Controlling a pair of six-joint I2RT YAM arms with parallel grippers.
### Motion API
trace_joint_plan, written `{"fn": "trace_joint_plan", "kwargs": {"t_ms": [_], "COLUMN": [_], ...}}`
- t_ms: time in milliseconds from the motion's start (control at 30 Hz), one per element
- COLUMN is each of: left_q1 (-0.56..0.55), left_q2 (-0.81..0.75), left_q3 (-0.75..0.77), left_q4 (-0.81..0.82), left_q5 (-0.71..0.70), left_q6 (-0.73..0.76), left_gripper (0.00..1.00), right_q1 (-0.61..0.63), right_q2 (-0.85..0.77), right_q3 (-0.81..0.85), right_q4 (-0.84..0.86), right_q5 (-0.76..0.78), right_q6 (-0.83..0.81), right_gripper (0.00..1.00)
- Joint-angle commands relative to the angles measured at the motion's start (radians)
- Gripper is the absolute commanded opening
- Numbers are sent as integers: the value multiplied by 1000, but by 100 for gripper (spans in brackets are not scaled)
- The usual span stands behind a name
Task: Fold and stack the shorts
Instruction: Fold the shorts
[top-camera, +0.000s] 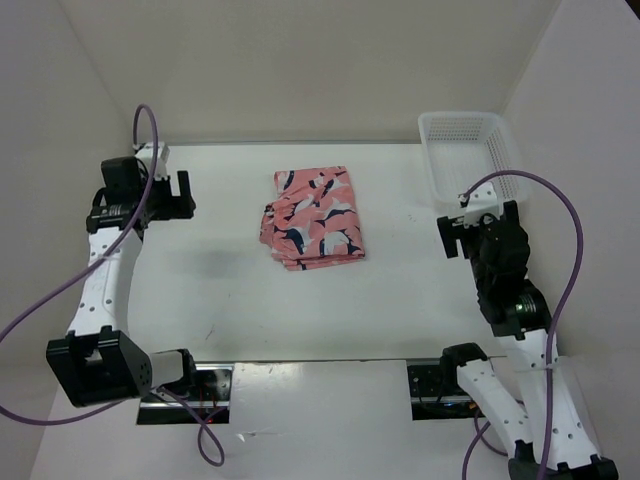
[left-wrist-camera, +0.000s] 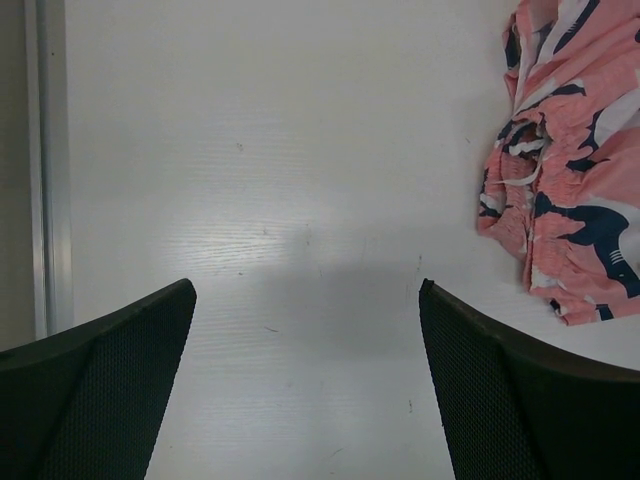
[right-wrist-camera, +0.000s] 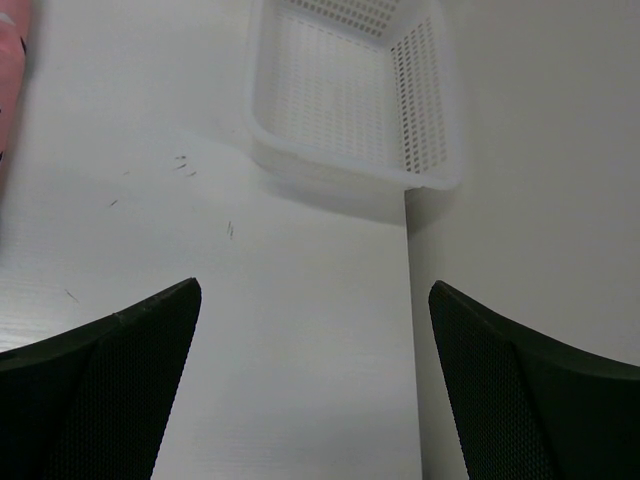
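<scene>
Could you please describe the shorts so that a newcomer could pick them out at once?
On the white table, look near the middle, well left of the white mesh basket at the far right corner. The shorts lie there in a folded bundle: the only soft, coloured thing, salmon pink with navy-and-white shapes.

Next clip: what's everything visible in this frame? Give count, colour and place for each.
shorts: one, salmon-pink with navy-and-white print, folded, mid-table toward the far side.
basket: one, white mesh, far right corner of the table, nothing visible inside.
table: one, white, under everything.
cables: two, purple, one looping off each arm.
left gripper: one, black fingers, open and holding nothing, over bare table left of the shorts.
right gripper: one, black fingers, open and holding nothing, just on the near side of the basket.
</scene>
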Motion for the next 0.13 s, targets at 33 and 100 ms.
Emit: {"fn": "trace_joint_plan", "kwargs": {"t_ms": [33,100], "left_q1": [4,4], "left_q2": [-38,-38], "left_q3": [-12,-12], "left_q4": [44,44], "left_q5": [2,2], "left_q6": [4,4], "left_gripper": [99,99], "right_q1": [-6,-6], "right_q2": [-22,-31], "right_q3": [-13,-13], "right_q4": [-10,-10], "right_q5": [20,20], "right_q6": [20,20], "right_gripper": [100,100]}}
